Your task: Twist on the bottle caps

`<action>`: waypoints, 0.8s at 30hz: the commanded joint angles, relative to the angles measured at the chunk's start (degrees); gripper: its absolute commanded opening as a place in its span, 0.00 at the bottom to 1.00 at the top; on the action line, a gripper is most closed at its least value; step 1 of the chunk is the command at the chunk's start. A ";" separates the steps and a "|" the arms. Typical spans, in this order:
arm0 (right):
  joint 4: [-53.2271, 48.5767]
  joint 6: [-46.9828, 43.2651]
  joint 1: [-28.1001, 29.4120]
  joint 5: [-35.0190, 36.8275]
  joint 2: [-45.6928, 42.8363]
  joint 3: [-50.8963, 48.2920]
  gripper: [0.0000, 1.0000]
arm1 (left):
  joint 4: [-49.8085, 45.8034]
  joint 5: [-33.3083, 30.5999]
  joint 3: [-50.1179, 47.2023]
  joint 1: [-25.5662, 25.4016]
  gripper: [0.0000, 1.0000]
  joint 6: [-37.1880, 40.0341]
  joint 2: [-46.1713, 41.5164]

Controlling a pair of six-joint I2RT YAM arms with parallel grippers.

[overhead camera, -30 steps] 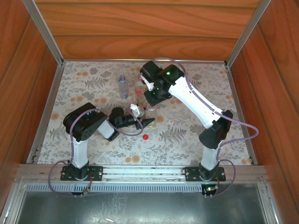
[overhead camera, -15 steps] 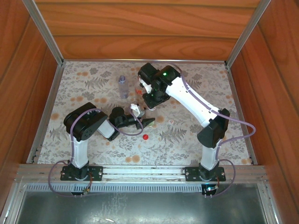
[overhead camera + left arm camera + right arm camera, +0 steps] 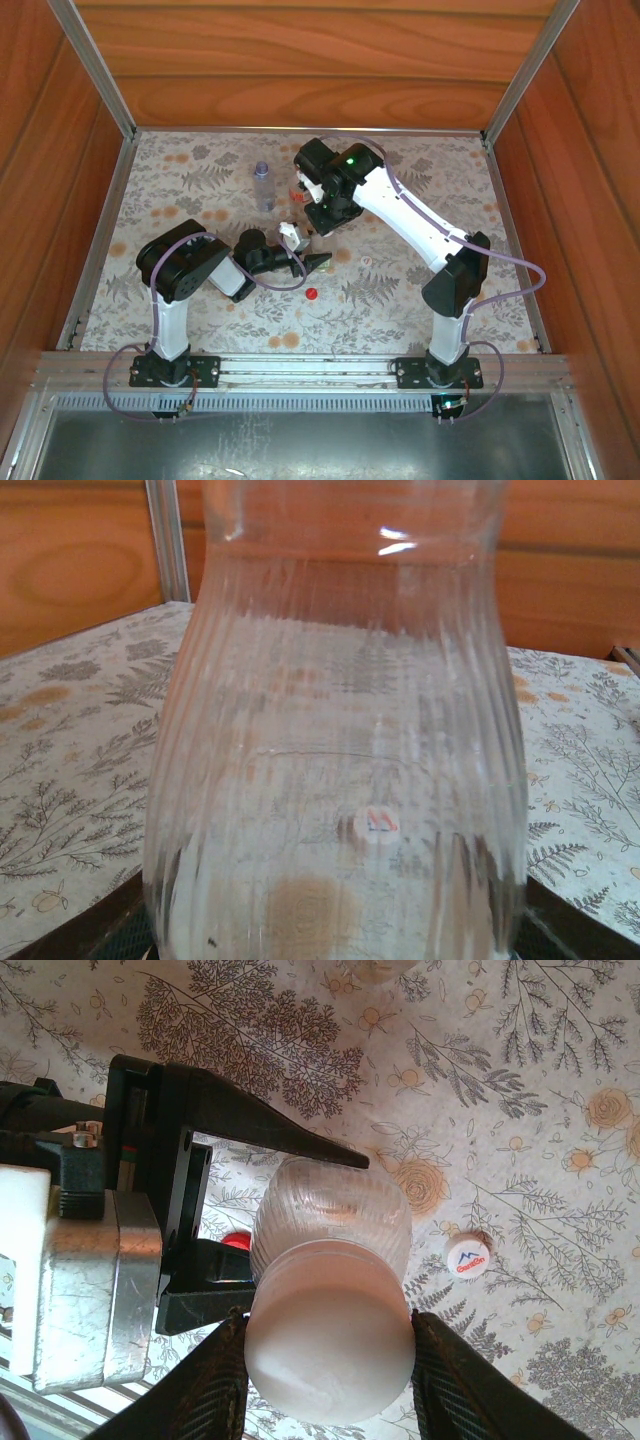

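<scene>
- White cap (image 3: 330, 1355) sits on the neck of the clear bottle (image 3: 335, 730), near the middle of the table (image 3: 200, 300); how far it is threaded on I cannot tell
- Right gripper (image 3: 318, 227) reaches down from above, and in the right wrist view its two fingers (image 3: 215, 1385) press on opposite sides of the white cap, clamped on it
- Left gripper (image 3: 312, 252) comes in low from the left, and its black fingers (image 3: 260, 1125) are closed on the ribbed body of the clear bottle, one on each side, holding it upright
- Seen from the left wrist, the clear bottle stands right against the lens, with dark fingertips at the two bottom corners
- Red cap (image 3: 312, 293) lies loose on the floral cloth on the near side of the left gripper, apart from any bottle
- Pale cap (image 3: 467, 1257), with a small blue-and-red logo on top, lies on the table to the right of the clear bottle, near it but not touching
- Bluish bottle (image 3: 262, 185) stands upright further back and to the left, well apart from both grippers
- Red-label bottle (image 3: 297, 189) shows as a red patch just behind the right gripper, mostly hidden by the arm; whether anything touches it I cannot tell
</scene>
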 commanded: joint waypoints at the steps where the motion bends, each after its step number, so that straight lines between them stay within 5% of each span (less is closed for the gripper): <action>1: -0.55 -0.40 0.42 0.07 1.50 0.28 0.44 | -1.57 1.22 -0.06 0.13 0.63 0.70 1.18; 8: -1.20 0.04 0.42 0.16 1.47 0.61 0.47 | -1.66 1.14 0.04 0.09 0.63 0.74 1.13; 16: 2.15 0.63 0.46 -0.42 -2.33 -0.58 0.68 | -1.66 0.77 -0.41 0.10 0.63 0.71 1.28; 24: 19.44 2.78 0.37 0.25 -16.73 -15.09 0.70 | -1.71 0.43 -0.01 0.12 0.62 -0.57 0.94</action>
